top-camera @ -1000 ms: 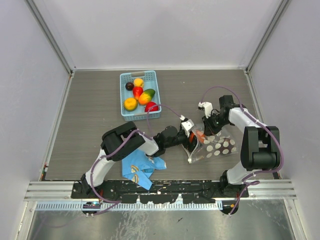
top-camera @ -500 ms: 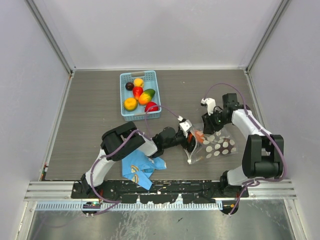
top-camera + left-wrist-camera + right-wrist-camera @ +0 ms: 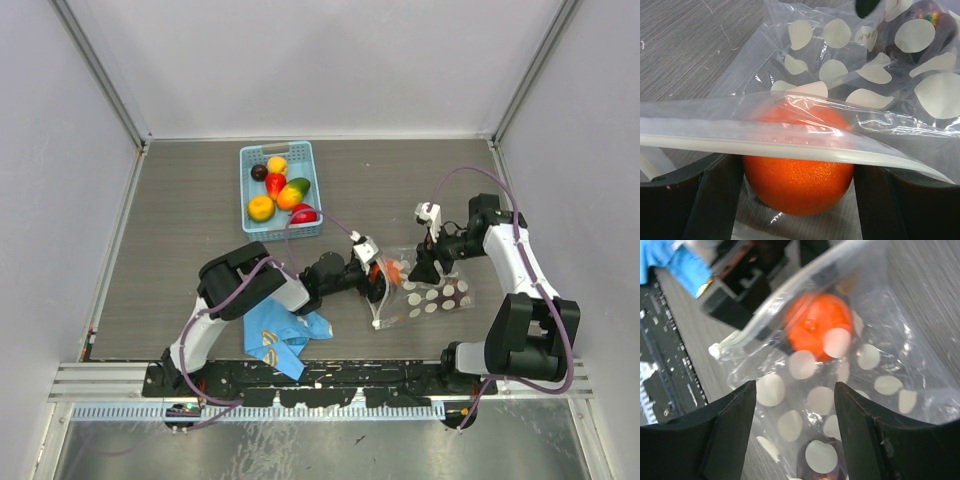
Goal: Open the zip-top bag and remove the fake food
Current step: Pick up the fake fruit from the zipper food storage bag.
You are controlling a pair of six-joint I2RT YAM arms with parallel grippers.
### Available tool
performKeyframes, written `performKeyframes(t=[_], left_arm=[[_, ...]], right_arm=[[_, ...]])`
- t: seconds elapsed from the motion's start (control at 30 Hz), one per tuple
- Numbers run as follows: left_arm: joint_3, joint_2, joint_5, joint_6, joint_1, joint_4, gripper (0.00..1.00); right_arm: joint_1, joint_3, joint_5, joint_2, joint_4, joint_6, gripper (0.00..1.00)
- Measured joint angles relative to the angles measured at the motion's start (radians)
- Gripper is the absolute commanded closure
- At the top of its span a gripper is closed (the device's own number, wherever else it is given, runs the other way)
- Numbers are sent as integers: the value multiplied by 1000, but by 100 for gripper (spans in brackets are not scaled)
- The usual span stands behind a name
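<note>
On a grey wood-grain surface (image 3: 200, 200) walled in white, the zip-top bag (image 3: 432, 296) lies near the right arm, with an orange fruit (image 3: 797, 180) at its mouth. The left arm's fingers (image 3: 715, 200) flank the fruit, spread wide; whether they pinch it is unclear. The right arm's fingers (image 3: 730, 430) hover apart and empty above the bag. The likely next move is drawing the orange clear.

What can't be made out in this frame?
- Dark purple piece in the zip-top bag: right wrist view, cut by bottom edge, masked by dots.
- Left end effector fingertips beside the orange fruit: left wrist view, behind the zip strip.
- Pieces left inside: top view, too small.
</note>
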Motion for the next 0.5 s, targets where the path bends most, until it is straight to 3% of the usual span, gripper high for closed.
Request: performKeyframes(t=[0.23, 0.5], left_arm=[[0, -2, 8, 0, 10, -5, 97], [0, -19, 20, 0, 19, -35, 98]], right_arm=[[17, 14, -82, 0, -214, -288, 26], [68, -67, -6, -114, -101, -235, 27]])
